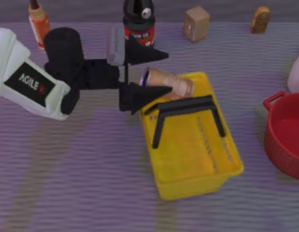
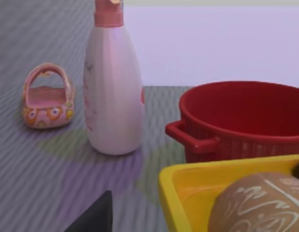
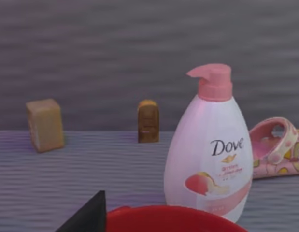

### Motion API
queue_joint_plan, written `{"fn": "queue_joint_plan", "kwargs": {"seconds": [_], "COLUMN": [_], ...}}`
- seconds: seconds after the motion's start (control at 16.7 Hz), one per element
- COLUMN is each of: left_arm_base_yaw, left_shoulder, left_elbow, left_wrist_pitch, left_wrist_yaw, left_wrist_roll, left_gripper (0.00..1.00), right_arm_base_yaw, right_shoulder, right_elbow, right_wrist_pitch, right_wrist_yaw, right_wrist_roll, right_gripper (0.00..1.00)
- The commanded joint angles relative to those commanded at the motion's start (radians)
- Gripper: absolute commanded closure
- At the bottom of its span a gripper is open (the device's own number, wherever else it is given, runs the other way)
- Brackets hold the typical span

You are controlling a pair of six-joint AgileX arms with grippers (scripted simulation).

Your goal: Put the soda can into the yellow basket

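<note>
Left pincer [image 1: 156, 72], fingers spread apart, hangs at the upper-left corner of the yellow basket [image 1: 226, 159]. The soda can [image 1: 171, 83] lies tilted on its side across that rim, apparently released. Placement looks nearly done; retreat remains. Right arm parked, unseen from above.

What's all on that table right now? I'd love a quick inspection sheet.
Surface: striped grey-purple table.
Job's things: soda can lying on its side over the yellow basket's far rim, between the left gripper's fingers.
Clutter: cola bottle, orange bottle, tan block, small brown piece, red pot, pink Dove bottle, pink sandal.
Grippers: left gripper open around the can; right one out of the top view.
Cables: nothing seen.
Surroundings: plain grey backdrop.
</note>
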Motion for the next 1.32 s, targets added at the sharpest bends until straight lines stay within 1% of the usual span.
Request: {"fn": "queue_joint_plan", "kwargs": {"seconds": [0.18, 0.3, 0.42, 0.54, 0.66, 0.84, 1.32], "left_arm_base_yaw": [-0.003, 0.001, 0.012, 0.031, 0.058, 0.104, 0.231], "left_shoulder": [-0.004, -0.032, -0.098, -0.200, -0.336, -0.595, -1.463], "left_elbow": [0.001, -0.012, -0.043, -0.091, -0.155, -0.281, -0.736], "left_wrist_pitch": [-0.002, -0.017, -0.052, -0.105, -0.174, -0.303, -0.723], "left_wrist_yaw": [-0.002, -0.019, -0.061, -0.127, -0.210, -0.360, -0.814], "left_wrist_roll": [0.001, -0.006, -0.020, -0.038, -0.059, -0.089, -0.118], "left_gripper": [0.00, 0.00, 0.00, 0.00, 0.00, 0.00, 0.00], "right_arm_base_yaw": [0.000, 0.013, 0.041, 0.079, 0.125, 0.210, 0.458], "right_shoulder": [0.000, 0.028, 0.092, 0.192, 0.328, 0.602, 1.458], "right_elbow": [0.000, 0.027, 0.090, 0.189, 0.322, 0.584, 1.395], "right_wrist_pitch": [0.000, -0.027, -0.085, -0.168, -0.271, -0.453, -0.968], "right_wrist_yaw": [0.000, -0.001, -0.002, -0.003, -0.002, 0.000, 0.001], "right_wrist_roll": [0.000, -0.019, -0.061, -0.122, -0.197, -0.332, -0.724], "right_gripper": [0.00, 0.00, 0.00, 0.00, 0.00, 0.00, 0.00]}}
